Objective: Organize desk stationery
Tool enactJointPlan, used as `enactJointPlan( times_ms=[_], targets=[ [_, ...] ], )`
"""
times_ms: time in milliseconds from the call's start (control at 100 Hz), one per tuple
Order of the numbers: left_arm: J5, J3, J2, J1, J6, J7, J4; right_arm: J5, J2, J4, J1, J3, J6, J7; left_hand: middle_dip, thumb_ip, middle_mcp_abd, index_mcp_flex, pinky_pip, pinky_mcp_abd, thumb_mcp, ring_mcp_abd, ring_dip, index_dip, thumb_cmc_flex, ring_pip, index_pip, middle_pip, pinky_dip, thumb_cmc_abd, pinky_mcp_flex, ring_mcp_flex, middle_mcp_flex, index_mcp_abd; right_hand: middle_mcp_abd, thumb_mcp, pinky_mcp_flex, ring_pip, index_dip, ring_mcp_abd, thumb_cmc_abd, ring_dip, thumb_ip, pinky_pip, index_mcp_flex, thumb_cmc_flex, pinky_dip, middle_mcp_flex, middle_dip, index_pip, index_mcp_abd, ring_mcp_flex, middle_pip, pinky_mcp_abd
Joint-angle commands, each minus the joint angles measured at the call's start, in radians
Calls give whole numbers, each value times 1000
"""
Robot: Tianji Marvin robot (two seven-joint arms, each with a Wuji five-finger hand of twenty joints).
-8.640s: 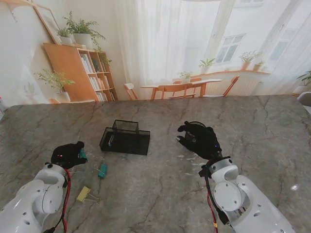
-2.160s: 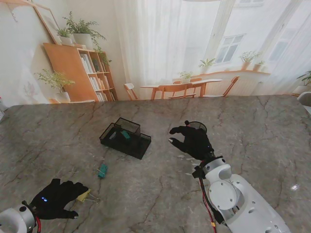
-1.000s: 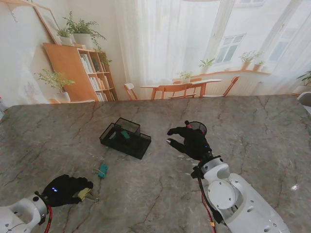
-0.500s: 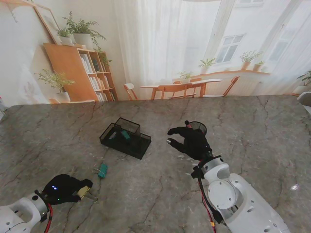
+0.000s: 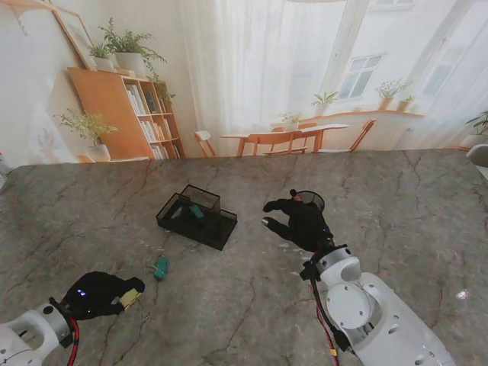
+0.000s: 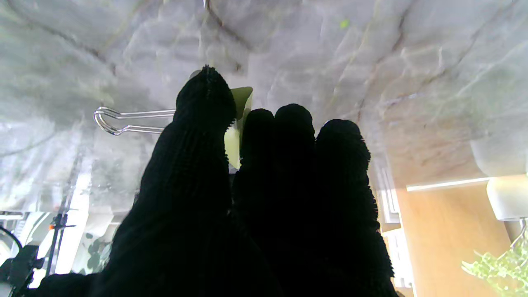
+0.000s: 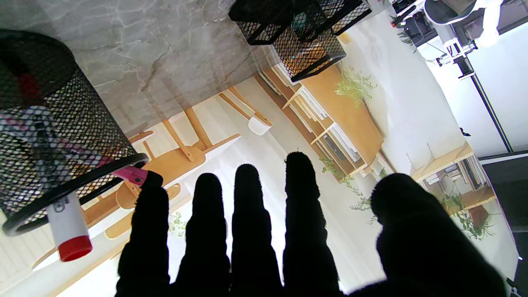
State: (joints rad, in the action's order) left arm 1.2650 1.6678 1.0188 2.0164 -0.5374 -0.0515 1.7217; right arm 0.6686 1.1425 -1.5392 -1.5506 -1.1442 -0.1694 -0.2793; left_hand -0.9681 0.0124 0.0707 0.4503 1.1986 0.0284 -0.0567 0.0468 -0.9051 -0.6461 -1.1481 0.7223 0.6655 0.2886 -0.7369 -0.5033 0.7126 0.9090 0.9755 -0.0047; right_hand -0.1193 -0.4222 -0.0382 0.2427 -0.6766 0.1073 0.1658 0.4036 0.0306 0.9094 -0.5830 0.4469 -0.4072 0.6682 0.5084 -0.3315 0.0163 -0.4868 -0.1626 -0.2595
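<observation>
- The yellow binder clip [image 6: 238,123] sits low at the near left corner of the worktop [image 5: 229,305], pinched between the thumb and the other fingers [image 6: 288,136] of the left hand [image 5: 95,293]; whether it has cleared the surface I cannot tell.
- A teal clip [image 5: 161,267] lies loose on the stone just beyond that hand, between it and the black mesh tray [image 5: 197,216].
- That tray already holds something teal and a pale item, so by my reckoning the sorting is partly done: one clip is in hand, one remains to collect.
- The right hand [image 5: 301,221] hovers with fingers spread, holding nothing, beside the round mesh pen cup [image 5: 308,200].
- From the stand's view the yellow clip is only a sliver at the glove's edge; the left wrist view shows its wire handles [image 6: 123,121] sticking out sideways past the thumb.
- The right wrist view reveals what the stand's view hides: the cup holds a white marker with a red cap [image 7: 68,231] and something pink.
</observation>
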Motion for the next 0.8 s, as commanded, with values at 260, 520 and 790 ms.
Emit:
enactJointPlan(
  times_ms=[260,520,790],
  targets=[
    [-77,10,6,-93,-64,51,54,1,2,-9,-11,-9,3,3,10,7,-7,128,41,-50,-146,13,10,-54,-87,26,273,14,6,71,37,14,33,8,-4,20,9,2,-26,-12,-31,14,-9,19,-20,4,-15,7,19,-6,0,17,-16,13],
    [-195,-80,2,-307,-78,140,-16,-1,3,-13,-16,-16,1,-4,10,8,-4,128,39,-49,-147,13,9,-51,-88,26,274,13,2,71,38,13,31,9,-4,20,9,2,-26,-12,-29,14,-8,19,-20,4,-15,6,19,-6,-1,17,-16,13],
    [-313,-262,2,-543,4,200,-156,-3,4,-15,-23,-25,-1,-11,9,8,-1,126,33,-48,-147,16,6,-46,-91,24,277,12,-2,72,38,9,28,10,-7,20,9,2,-26,-13,-30,14,-8,18,-21,4,-14,6,19,-6,-2,17,-15,13]
  ],
)
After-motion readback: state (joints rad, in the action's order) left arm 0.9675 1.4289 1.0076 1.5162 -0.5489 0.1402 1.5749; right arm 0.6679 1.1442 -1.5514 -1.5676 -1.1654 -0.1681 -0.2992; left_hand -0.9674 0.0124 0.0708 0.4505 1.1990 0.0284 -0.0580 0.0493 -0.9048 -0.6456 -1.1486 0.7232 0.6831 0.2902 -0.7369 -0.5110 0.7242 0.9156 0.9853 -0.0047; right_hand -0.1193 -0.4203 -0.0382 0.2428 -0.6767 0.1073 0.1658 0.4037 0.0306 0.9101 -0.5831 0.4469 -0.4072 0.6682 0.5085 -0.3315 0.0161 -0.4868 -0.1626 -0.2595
